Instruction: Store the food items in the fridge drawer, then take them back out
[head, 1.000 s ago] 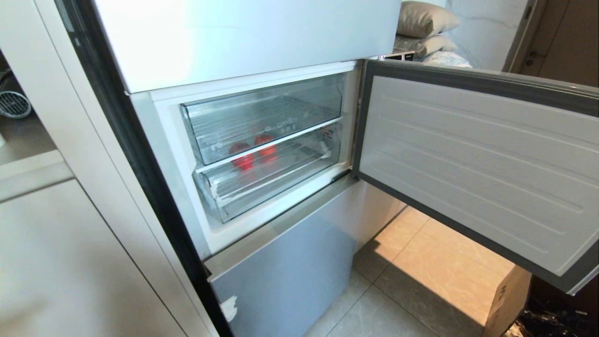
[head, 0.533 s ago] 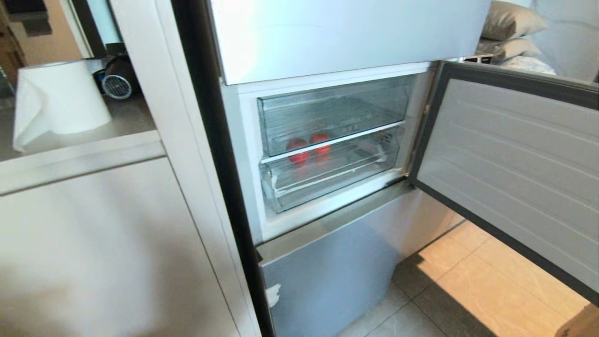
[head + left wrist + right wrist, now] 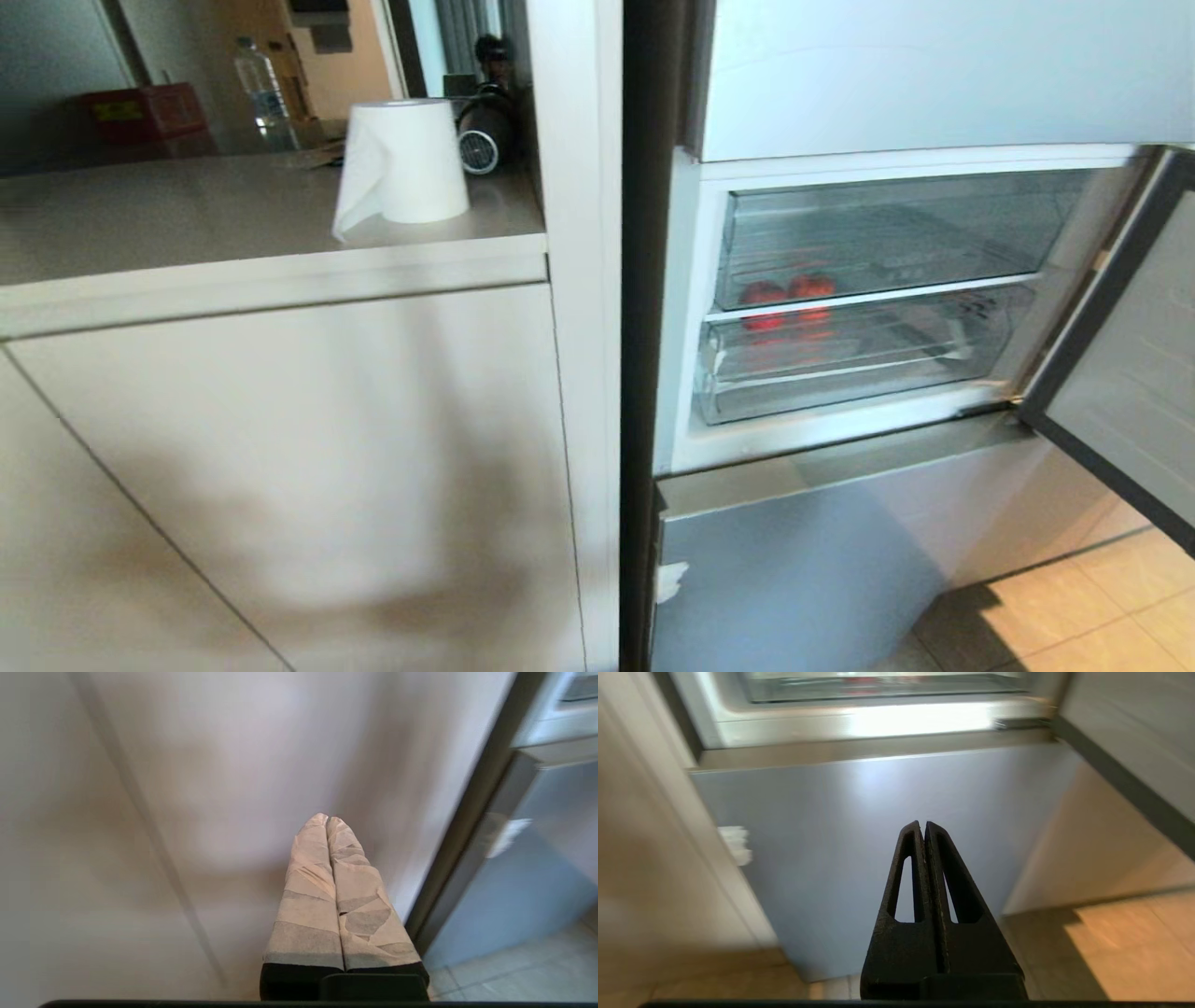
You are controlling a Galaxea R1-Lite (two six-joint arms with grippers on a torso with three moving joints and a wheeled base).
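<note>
Head view: fridge compartment sits right of frame, its door (image 3: 1134, 373) swung open at far right; two clear drawers stacked inside. Two red tomato-like pieces (image 3: 784, 291) show through the plastic at the left end, about where the upper drawer (image 3: 887, 233) meets the lower drawer (image 3: 840, 364); cannot tell which holds them. Likely the stored stage. Paper towel roll (image 3: 403, 163) on counter (image 3: 187, 233), left. Neither arm visible here. Left gripper (image 3: 327, 821), taped fingers clenched, empty, faces the cabinet panel (image 3: 187, 812). Right gripper (image 3: 923, 828) clenched, empty, low before the grey lower fridge door (image 3: 878, 835), probably tucked for driving
</note>
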